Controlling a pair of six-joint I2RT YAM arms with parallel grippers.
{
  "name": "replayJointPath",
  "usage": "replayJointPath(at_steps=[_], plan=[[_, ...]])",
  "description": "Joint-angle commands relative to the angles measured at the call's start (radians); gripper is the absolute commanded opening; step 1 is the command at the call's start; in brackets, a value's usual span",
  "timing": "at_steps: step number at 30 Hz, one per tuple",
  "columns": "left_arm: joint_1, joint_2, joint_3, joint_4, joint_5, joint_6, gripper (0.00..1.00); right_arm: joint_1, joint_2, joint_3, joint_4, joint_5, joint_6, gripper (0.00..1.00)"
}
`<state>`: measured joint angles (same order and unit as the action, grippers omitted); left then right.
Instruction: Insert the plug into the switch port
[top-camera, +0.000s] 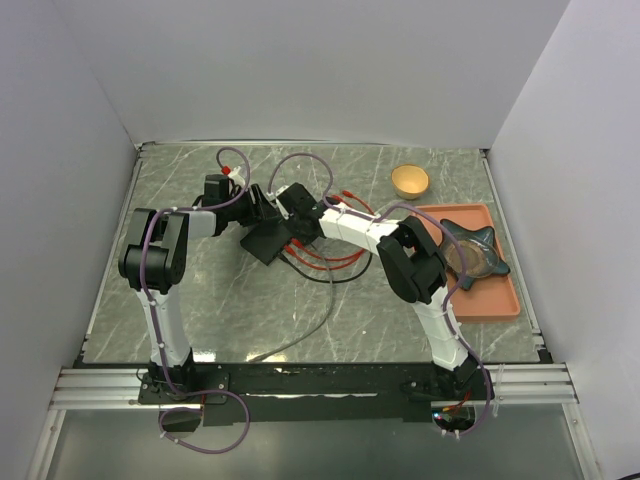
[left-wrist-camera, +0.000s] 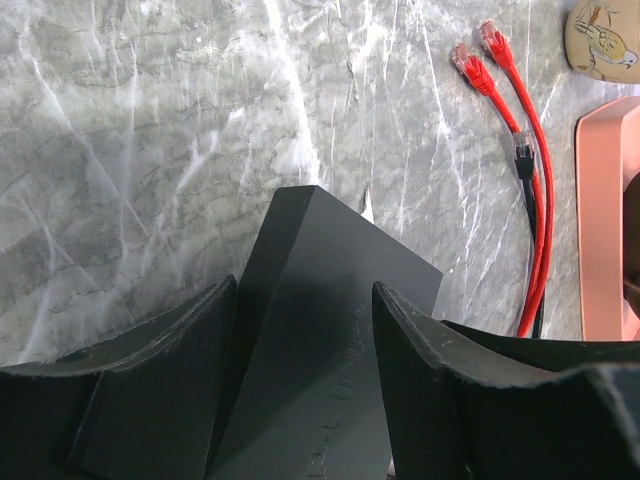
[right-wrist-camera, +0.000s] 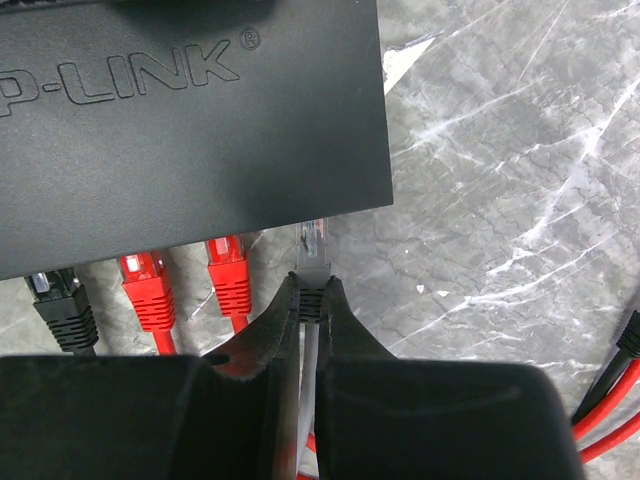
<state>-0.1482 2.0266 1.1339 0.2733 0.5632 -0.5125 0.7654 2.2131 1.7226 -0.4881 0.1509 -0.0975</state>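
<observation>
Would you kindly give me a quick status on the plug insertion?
Left gripper on switch box, grip unclear. Right gripper shut on plug. Plug tip at box edge, not seated. Path looks clear.

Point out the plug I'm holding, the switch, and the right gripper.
plug (right-wrist-camera: 312, 245), right wrist view, on its clear tip.
switch (right-wrist-camera: 190, 130), right wrist view, on the top face below the lettering.
right gripper (right-wrist-camera: 312, 292), right wrist view, midway between fingertips, at the plug's boot.

In the top view the switch (top-camera: 268, 238) lies mid-frame on the table (top-camera: 200, 310), the tray (top-camera: 505, 300) at right with a bowl (top-camera: 410, 181) above it; in the right wrist view the plug (right-wrist-camera: 313, 243) sits just below the switch's edge, right of three plugged cables (right-wrist-camera: 148, 290)
</observation>
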Motion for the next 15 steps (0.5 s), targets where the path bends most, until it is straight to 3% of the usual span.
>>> replayJointPath(at_steps=[1, 15], plan=[[-0.005, 0.024, 0.024, 0.007, 0.047, 0.016, 0.61, 0.017, -0.039, 0.049, 0.071, 0.007, 0.016, 0.0], [-0.004, 0.026, 0.027, 0.009, 0.072, 0.037, 0.61, 0.031, -0.059, 0.026, 0.137, 0.033, 0.013, 0.0]])
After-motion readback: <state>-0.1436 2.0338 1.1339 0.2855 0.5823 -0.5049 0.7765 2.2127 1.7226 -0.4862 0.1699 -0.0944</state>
